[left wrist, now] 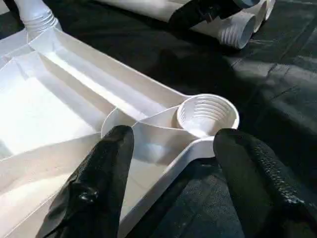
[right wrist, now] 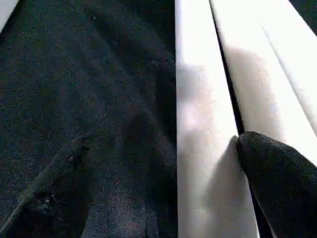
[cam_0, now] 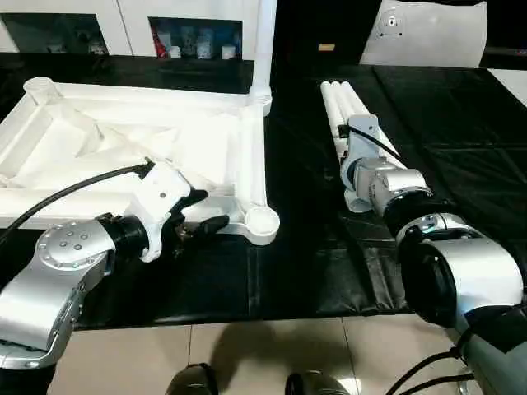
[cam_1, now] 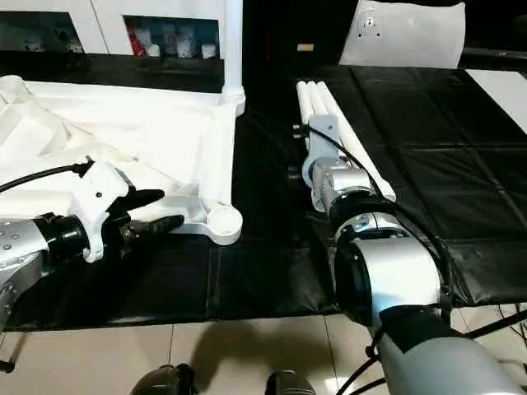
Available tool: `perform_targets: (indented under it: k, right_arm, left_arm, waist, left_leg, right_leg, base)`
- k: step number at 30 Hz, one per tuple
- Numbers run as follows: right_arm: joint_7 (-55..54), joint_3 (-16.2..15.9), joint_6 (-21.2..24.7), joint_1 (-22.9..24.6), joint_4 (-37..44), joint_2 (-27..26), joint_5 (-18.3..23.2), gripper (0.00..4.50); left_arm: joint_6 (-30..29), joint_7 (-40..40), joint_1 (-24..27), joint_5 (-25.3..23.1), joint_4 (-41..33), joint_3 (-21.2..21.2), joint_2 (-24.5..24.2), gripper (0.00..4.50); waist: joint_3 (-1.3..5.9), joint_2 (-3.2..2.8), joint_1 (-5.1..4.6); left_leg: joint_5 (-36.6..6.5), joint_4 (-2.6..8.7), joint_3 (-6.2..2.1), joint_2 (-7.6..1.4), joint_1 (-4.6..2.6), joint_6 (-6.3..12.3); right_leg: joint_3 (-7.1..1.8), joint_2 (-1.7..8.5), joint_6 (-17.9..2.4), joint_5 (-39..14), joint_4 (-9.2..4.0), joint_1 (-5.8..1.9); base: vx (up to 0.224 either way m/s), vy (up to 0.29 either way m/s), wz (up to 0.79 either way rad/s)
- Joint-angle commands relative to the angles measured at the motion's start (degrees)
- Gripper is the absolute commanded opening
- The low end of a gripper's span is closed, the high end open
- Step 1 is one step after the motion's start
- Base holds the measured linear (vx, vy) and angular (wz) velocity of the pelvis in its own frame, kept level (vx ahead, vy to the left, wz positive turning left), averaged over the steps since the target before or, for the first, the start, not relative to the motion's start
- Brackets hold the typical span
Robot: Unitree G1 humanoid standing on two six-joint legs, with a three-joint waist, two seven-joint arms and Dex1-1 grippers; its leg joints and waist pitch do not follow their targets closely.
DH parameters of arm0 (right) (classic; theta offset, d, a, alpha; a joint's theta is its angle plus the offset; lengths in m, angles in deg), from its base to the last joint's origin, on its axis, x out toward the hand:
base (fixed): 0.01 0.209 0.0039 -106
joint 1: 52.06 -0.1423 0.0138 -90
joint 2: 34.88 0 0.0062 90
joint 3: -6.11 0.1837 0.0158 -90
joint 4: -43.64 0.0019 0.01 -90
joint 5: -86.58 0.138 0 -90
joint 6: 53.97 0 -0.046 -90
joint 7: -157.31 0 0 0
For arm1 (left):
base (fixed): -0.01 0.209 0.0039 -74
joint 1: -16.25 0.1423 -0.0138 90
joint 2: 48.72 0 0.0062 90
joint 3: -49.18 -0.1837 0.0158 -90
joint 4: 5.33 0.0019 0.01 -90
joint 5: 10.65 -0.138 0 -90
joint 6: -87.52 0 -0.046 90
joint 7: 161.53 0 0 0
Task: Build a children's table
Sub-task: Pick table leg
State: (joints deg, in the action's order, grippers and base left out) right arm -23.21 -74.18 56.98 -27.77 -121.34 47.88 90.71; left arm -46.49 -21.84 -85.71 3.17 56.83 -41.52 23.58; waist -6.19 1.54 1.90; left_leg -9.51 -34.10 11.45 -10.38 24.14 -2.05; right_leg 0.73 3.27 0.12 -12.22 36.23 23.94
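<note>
The white tabletop (cam_0: 123, 140) lies upside down on the left of the black cloth, ribs up. One white leg (cam_0: 263, 49) stands upright in its far right corner socket. My left gripper (cam_0: 202, 212) is open at the near rim, its fingers (left wrist: 99, 183) on either side of the rim just short of the empty near right socket (left wrist: 205, 116). Three loose legs (cam_0: 342, 103) lie side by side to the right of the tabletop. My right gripper (right wrist: 171, 193) hangs open low over their near ends, one tube (right wrist: 203, 124) between its fingers.
Black cloth (cam_0: 445, 164) covers the work surface up to its front edge, with tiled floor (cam_0: 272, 354) below. A flat white board (cam_0: 424, 33) leans at the back right. A white cabinet with glass doors (cam_0: 193, 33) stands behind.
</note>
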Motion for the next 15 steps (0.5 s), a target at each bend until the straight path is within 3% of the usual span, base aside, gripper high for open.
perform_targets:
  k: [1,9,15]
  right_arm:
    - [-0.5,1.3,3.1,-1.3,-1.3,0.8,1.0,4.50]
    - [1.2,3.1,7.9,-1.8,-2.3,1.2,2.1,4.50]
    - [2.2,4.4,9.7,-1.6,-2.3,1.5,2.4,3.80]
  left_arm:
    - [-0.5,0.4,-0.4,0.0,-0.8,-0.5,-0.8,3.34]
    - [-0.9,-0.1,-0.5,0.6,-1.1,-1.2,-1.6,4.05]
    - [-0.9,-0.4,-0.8,1.2,-1.1,-1.6,-2.0,4.45]
  waist:
    - [3.66,-0.83,0.03]
    - [3.87,-0.93,0.16]
    - [3.89,-0.83,0.22]
  left_leg:
    - [-6.5,3.65,-0.77,-2.20,-2.54,-1.25]
    - [-5.5,3.51,-0.76,-2.21,-2.53,-1.06]
    - [-5.7,3.50,-0.76,-2.21,-2.50,-1.32]
  right_leg:
    - [-1.73,3.05,-12.8,2.4,-2.89,-2.35]
    - [-1.67,3.09,-13.2,4.6,-2.69,-2.41]
    - [-1.68,3.17,-13.2,3.7,-2.70,-2.45]
  base:
    - [0.000,0.000,0.00]
    - [0.000,0.000,0.00]
    - [0.000,0.000,0.00]
